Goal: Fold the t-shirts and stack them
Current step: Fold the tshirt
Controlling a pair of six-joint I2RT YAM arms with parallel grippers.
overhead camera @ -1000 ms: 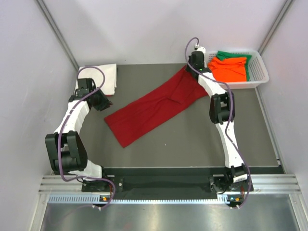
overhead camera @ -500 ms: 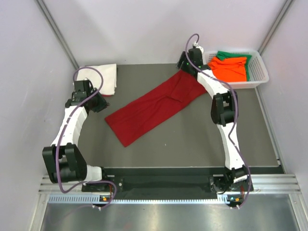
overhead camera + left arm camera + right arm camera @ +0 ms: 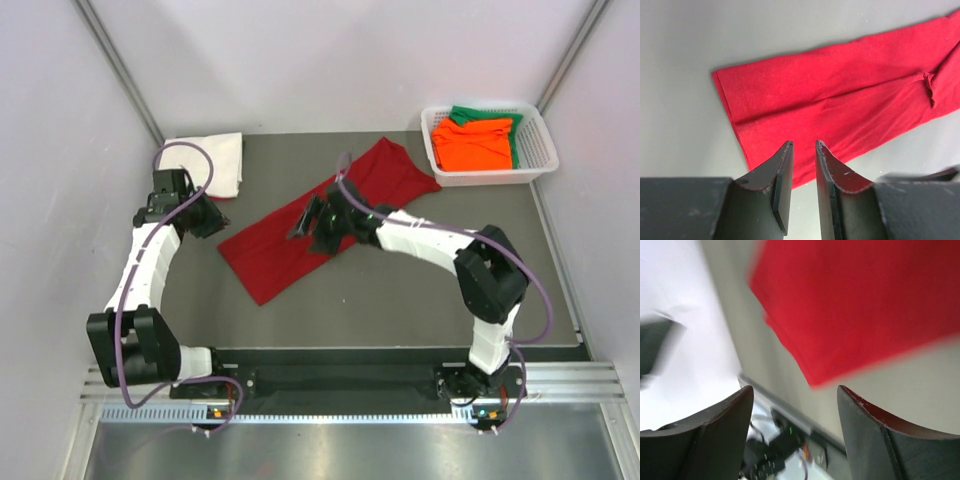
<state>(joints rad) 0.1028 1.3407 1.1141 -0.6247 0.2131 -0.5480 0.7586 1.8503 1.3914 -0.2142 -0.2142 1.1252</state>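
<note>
Top external: red t-shirt [image 3: 268, 248] diagonal, near-left to far-right

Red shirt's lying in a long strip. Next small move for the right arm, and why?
Probably move the right gripper on to the dark red shirt's lower-left end and down onto its near corner. It hangs open and empty over the strip's middle, that corner ahead in its wrist view; the left gripper, also empty, faces the same end.
</note>
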